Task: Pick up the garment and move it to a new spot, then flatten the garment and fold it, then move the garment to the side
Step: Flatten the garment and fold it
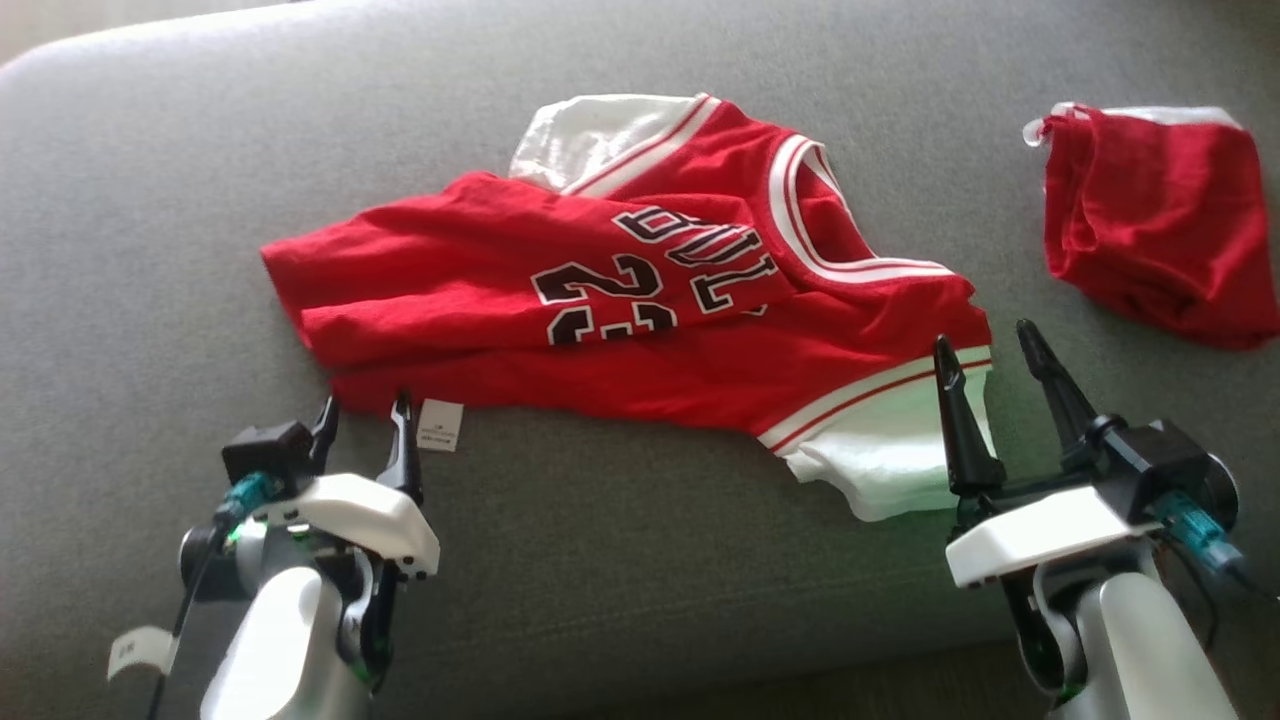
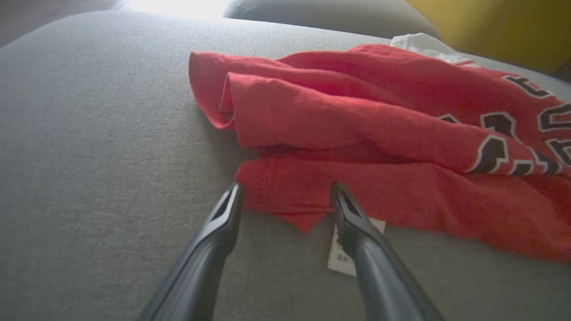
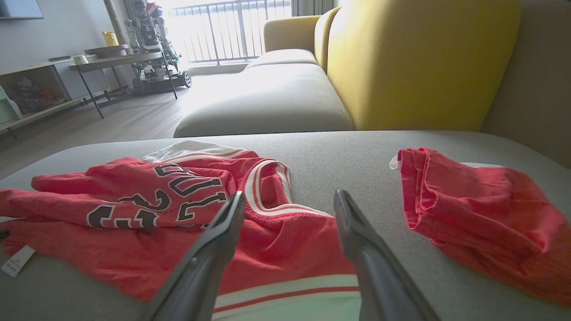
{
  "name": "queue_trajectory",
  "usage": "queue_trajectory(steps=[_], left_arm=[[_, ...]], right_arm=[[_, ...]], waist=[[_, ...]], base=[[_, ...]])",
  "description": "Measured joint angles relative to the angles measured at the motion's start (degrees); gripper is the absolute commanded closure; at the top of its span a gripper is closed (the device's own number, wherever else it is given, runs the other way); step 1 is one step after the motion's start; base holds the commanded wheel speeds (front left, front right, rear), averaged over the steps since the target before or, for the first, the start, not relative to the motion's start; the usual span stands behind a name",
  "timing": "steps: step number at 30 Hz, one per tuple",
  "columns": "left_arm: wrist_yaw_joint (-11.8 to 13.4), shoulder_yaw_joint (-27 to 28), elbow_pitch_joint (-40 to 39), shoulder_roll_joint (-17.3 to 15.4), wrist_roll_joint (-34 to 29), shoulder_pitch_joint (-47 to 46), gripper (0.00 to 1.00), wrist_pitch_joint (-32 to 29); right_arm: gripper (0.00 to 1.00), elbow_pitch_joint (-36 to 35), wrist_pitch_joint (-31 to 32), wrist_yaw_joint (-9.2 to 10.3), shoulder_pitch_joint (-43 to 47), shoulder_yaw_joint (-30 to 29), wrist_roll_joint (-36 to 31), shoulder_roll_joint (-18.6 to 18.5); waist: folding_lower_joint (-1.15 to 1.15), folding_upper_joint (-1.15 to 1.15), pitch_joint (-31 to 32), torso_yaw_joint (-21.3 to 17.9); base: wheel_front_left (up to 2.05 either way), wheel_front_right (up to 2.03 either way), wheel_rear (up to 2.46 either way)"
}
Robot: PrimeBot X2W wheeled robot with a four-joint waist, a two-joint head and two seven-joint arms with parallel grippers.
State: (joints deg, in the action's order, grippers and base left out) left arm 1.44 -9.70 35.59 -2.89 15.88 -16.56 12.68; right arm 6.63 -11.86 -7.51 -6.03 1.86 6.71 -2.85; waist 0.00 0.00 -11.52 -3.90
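The garment [image 1: 640, 290] is a red jersey with white sleeves and black lettering, lying rumpled across the grey sofa seat [image 1: 150, 200]. My left gripper [image 1: 365, 410] stands open at the jersey's near left corner, beside a white care label [image 1: 440, 425]. In the left wrist view the garment [image 2: 379, 133] has its hem corner lying between the open fingers of the left gripper [image 2: 285, 189]. My right gripper [image 1: 985, 345] is open over the near right white sleeve. In the right wrist view the right gripper [image 3: 290, 198] hovers above the garment [image 3: 156, 209] near its shoulder.
A second red piece of clothing [image 1: 1160, 230] lies crumpled at the right of the seat, also seen as the red clothing [image 3: 486, 218] in the right wrist view. A yellow backrest [image 3: 424, 58] rises behind the seat. Beyond stand a desk [image 3: 116, 60] and bare floor.
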Motion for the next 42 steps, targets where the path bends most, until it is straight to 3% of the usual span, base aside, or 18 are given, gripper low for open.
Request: queue_trajectory(steps=[15,17,29,36,42], left_arm=[[0.47,0.20,10.71,-1.11,-0.13,-9.14,0.00,-0.20],[-0.02,-0.15,11.12,-1.18,-0.13,-9.54,1.00,-0.35],[-0.93,-1.86,9.87,-1.11,-0.69,-8.89,1.00,1.12],[1.08,-1.99,-6.27,-2.52,-4.28,-8.24,1.00,1.60],[-0.12,-3.03,-11.38,-4.11,-4.93,-1.47,1.00,1.21]], right_arm=[[0.00,0.59,-0.77,0.00,-1.32,0.26,-0.01,0.00],[0.00,0.74,-0.78,0.00,-1.65,0.30,-0.01,0.00],[0.00,2.55,-0.85,0.00,-1.92,0.54,-0.16,0.00],[0.00,3.49,-1.31,0.00,-1.83,0.22,0.25,-0.01],[0.00,5.03,-1.63,0.00,-1.44,-0.11,1.05,-0.01]], waist=[[0.00,0.00,-3.47,-1.40],[0.00,0.00,-3.50,-1.38],[0.00,0.00,-0.47,-0.01],[0.00,0.00,2.85,1.95],[0.00,0.00,4.97,4.05]], base=[[0.00,0.00,0.00],[0.00,0.00,0.00],[0.00,0.00,0.00],[0.00,0.00,0.00],[0.00,0.00,0.00]])
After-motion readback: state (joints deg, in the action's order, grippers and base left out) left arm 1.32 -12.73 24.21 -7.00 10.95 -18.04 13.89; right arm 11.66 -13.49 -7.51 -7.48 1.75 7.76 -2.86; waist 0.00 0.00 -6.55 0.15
